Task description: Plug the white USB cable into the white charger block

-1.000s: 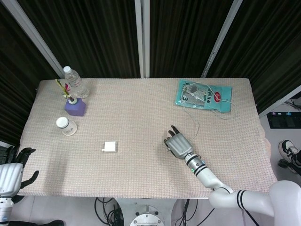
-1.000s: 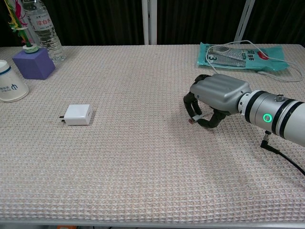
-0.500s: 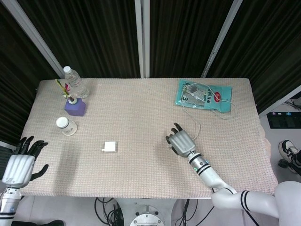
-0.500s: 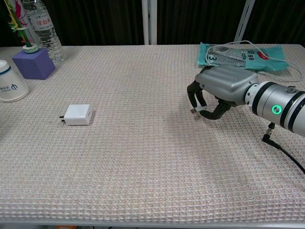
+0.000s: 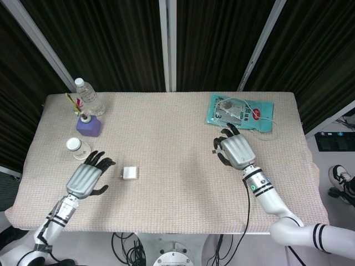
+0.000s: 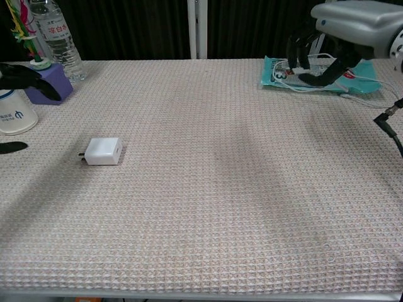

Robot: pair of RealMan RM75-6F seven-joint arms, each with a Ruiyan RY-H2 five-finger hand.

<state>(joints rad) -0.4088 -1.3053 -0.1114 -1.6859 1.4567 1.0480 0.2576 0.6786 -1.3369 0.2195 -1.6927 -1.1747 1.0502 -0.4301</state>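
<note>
The white charger block (image 5: 130, 173) (image 6: 104, 151) lies flat on the woven table cover, its prongs pointing left. My left hand (image 5: 86, 179) hovers just left of it with the fingers spread and holds nothing; only its dark fingertips (image 6: 28, 74) show in the chest view. My right hand (image 5: 236, 151) (image 6: 346, 28) is raised above the table near the teal bag, fingers curled in, pinching the end of the white USB cable (image 6: 368, 78). The rest of the cable trails back over the bag. The plug itself shows between the fingertips.
A teal plastic bag (image 5: 244, 113) lies at the back right. At the back left stand a water bottle (image 5: 89, 97), a purple block (image 5: 89, 126) holding a flower, and a white cup (image 5: 77, 146). A black wire (image 6: 390, 123) hangs from my right arm.
My right hand has lifted off the table and moved back toward the bag, taking the cable end with it. My left hand has come up over the table to beside the charger.
</note>
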